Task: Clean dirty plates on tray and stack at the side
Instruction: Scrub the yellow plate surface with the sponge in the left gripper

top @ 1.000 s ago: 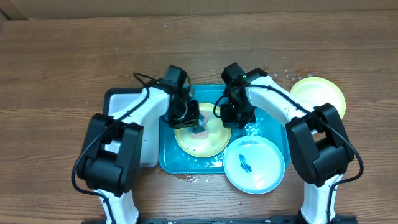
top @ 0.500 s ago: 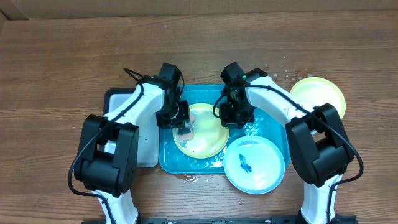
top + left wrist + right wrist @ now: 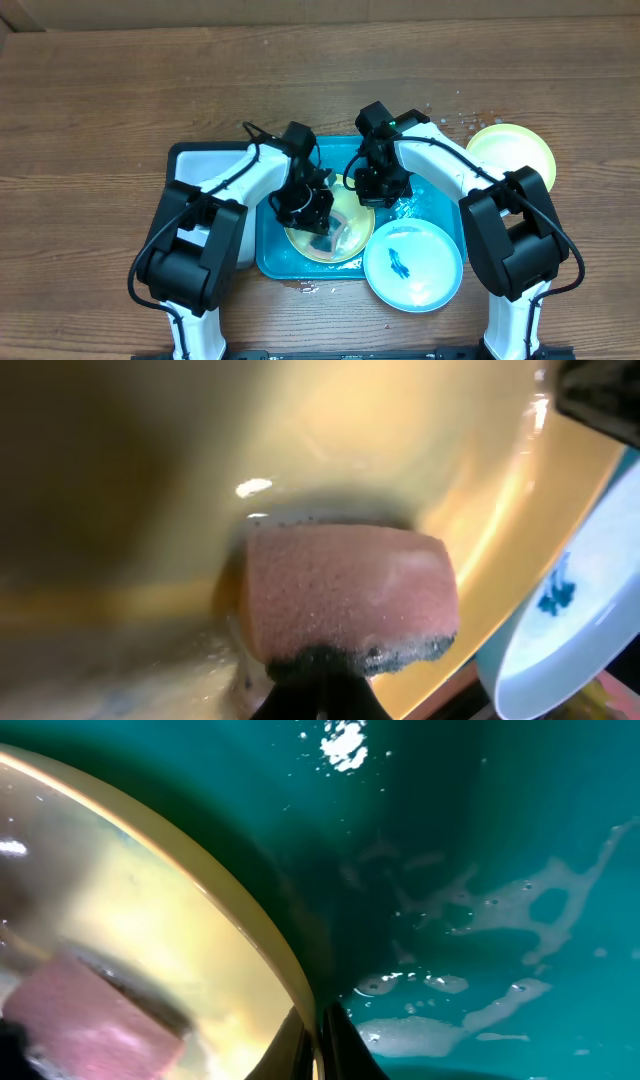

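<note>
A yellow-green rimmed plate [image 3: 345, 240] lies in the turquoise tray [image 3: 430, 205]. My left gripper [image 3: 318, 228] is shut on a pink sponge [image 3: 345, 595] with a dark underside and presses it on this plate [image 3: 420, 450]. My right gripper [image 3: 372, 188] is shut on the plate's rim [image 3: 250, 935] at its far right edge; the sponge [image 3: 90, 1015] shows there too. A pale blue rimmed plate [image 3: 412, 265] with a blue smear overlaps the tray's front right corner and also shows in the left wrist view [image 3: 575, 620]. A second yellow-green plate [image 3: 512, 150] sits on the wood table at the right.
A white tray with a dark rim [image 3: 200, 160] lies to the left of the turquoise tray, under my left arm. Soapy water [image 3: 520, 905] pools on the turquoise tray floor. Water drops [image 3: 455, 118] dot the table behind the tray.
My left gripper has moved with the sponge from the plate's left side toward its front middle. The right gripper has kept its hold on the rim. The blue plate shifted slightly.
</note>
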